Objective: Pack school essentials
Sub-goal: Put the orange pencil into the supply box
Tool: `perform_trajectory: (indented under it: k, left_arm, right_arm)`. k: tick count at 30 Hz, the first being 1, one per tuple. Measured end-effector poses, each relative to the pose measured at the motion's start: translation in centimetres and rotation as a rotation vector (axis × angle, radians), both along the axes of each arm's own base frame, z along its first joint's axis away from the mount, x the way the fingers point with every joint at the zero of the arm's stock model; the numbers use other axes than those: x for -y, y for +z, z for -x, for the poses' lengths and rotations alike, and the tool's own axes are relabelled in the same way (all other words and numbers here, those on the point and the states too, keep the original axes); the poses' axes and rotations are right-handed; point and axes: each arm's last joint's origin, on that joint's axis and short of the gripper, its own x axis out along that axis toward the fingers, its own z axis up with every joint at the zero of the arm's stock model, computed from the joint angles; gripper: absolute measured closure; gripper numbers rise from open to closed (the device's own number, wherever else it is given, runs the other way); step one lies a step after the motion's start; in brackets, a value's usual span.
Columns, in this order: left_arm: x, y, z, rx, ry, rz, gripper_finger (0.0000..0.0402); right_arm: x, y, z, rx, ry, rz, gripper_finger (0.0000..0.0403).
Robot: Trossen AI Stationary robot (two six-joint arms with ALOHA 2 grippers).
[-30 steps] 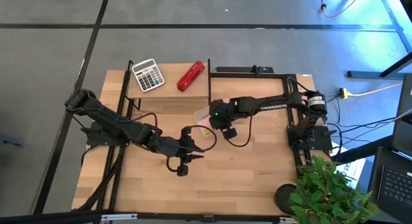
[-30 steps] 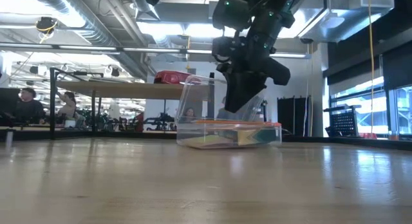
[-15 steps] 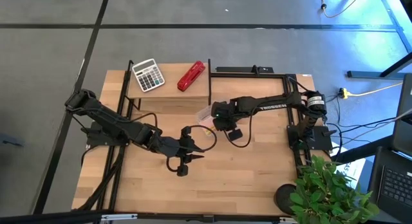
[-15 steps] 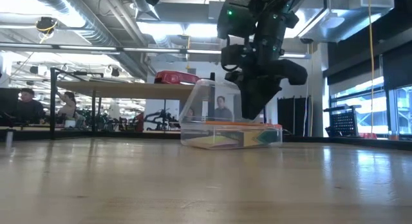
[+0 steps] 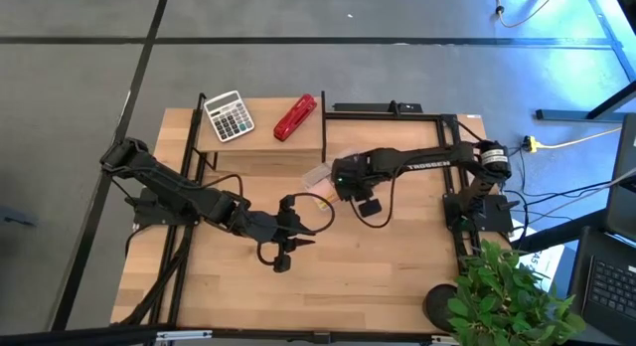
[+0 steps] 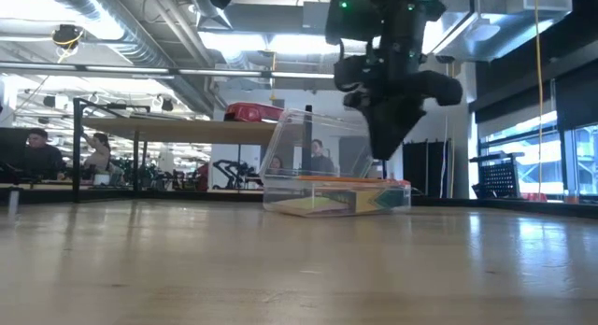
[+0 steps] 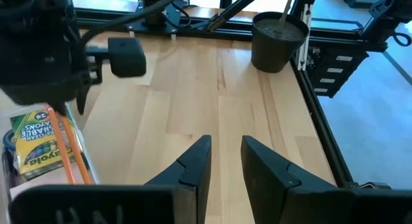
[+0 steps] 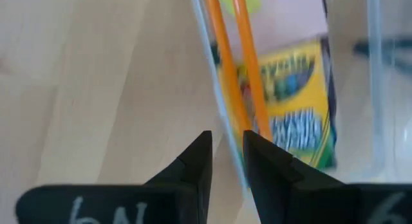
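Observation:
A clear plastic box (image 6: 332, 196) rests by its base on the wooden table, its lid (image 6: 313, 143) raised. Inside lie a yellow-green crayon box (image 8: 296, 102), two orange pencils (image 8: 241, 56) and a blue handle (image 7: 6, 140). My right gripper (image 6: 383, 157) points steeply down just above the box's right end, its fingers a narrow gap apart with nothing held; I see the box's clear wall (image 8: 219, 121) beyond that gap. My left gripper (image 5: 301, 229) hovers to the table's left of the box, above it, fingers (image 7: 196, 159) also slightly apart and empty.
A grey-white calculator (image 5: 229, 115) and a red stapler (image 5: 295, 117) lie on a raised shelf at the far side. A potted plant (image 5: 507, 296) stands at the near right corner. Black frame rails (image 5: 388, 109) run along the far and side edges. Bare wood lies toward the near edge.
My right gripper has moved a little toward the table's right edge, along the box, and tipped to point more steeply down. Its finger gap looks the same.

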Motion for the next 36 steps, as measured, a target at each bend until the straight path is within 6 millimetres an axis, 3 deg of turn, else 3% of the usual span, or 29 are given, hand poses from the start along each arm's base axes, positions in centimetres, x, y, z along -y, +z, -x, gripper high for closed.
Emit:
perform_trajectory:
  k: [5, 10, 13, 19, 25, 36]
  left_arm:
    - [0.0, 0.0, 0.0, -0.001, 0.0, 0.0, 0.0324]
    - [0.0, 0.0, 0.0, -0.001, 0.0, -0.001, 0.0324]
    - [0.0, 0.0, 0.0, -0.001, -0.001, -0.004, 0.0324]
    - [0.0, 0.0, 0.0, -0.001, 0.0, -0.004, 0.0324]
    - [0.0, 0.0, 0.0, -0.001, 0.0, -0.003, 0.0324]
    - [0.0, 0.0, 0.0, 0.0, 0.007, -0.004, 0.0324]
  right_arm:
    - [-0.1, 1.2, 1.7, -0.013, -0.064, -0.011, 0.0313]
    - [0.0, 3.2, 4.1, 0.081, -0.132, -0.021, 0.0313]
    - [0.4, 3.4, 5.2, 0.153, -0.198, -0.015, 0.0313]
    - [2.2, 0.7, 6.8, 0.206, -0.385, 0.073, 0.0313]
    - [3.9, -2.0, 7.6, 0.263, -0.459, 0.104, 0.0313]
    - [5.6, -4.5, 8.7, 0.331, -0.52, 0.112, 0.0313]
